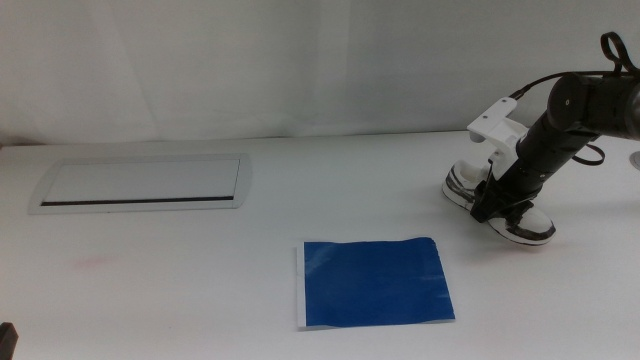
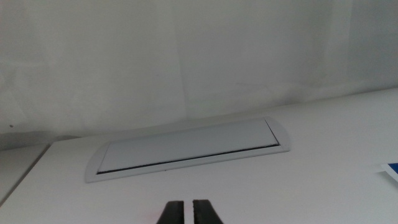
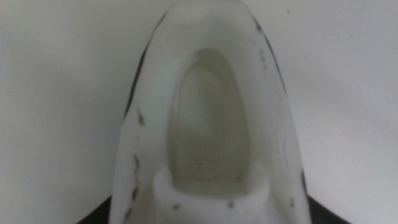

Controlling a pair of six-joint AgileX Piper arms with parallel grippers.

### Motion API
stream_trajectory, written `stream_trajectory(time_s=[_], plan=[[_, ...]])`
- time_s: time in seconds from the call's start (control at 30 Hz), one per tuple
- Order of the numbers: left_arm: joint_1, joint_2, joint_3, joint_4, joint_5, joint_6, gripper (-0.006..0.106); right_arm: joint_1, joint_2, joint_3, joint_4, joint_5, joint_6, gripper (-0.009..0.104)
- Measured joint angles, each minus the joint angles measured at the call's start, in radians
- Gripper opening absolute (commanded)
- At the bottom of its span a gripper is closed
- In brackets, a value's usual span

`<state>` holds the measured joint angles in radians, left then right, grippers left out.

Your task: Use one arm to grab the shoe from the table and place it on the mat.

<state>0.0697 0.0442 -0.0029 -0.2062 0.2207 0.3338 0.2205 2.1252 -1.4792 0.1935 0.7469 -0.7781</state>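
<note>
My right gripper (image 1: 497,203) is down on the shoe (image 1: 500,200) over at the far right of the table (image 1: 300,200), sitting right across its middle. The shoe runs on a diagonal: one white end pokes out on the far-left side of my hand, the other on the near-right side, closer to the table's front edge. Can't honestly say which end is the toe from the middle view. My wrist camera is staring straight down into the shoe's white opening (image 3: 208,124), so it fills the middle of the picture, and I can't tell if my jaws are pinching it or just straddling it.

The blue mat (image 1: 373,282) lies flat to my near left, well apart from the shoe, with bare tabletop between them. The silver-framed panel (image 1: 140,183) is way off to the left.

My left gripper (image 2: 185,211) waits near that panel, jaws pressed nearly together.
</note>
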Motion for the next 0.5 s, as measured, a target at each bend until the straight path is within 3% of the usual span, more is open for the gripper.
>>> stream_trajectory(time_s=[0.5], plan=[[0.000, 0.000, 0.000, 0.000, 0.000, 0.000, -0.003, 0.000, -0.230, -0.047, -0.026, 0.173, 0.383, -0.002]])
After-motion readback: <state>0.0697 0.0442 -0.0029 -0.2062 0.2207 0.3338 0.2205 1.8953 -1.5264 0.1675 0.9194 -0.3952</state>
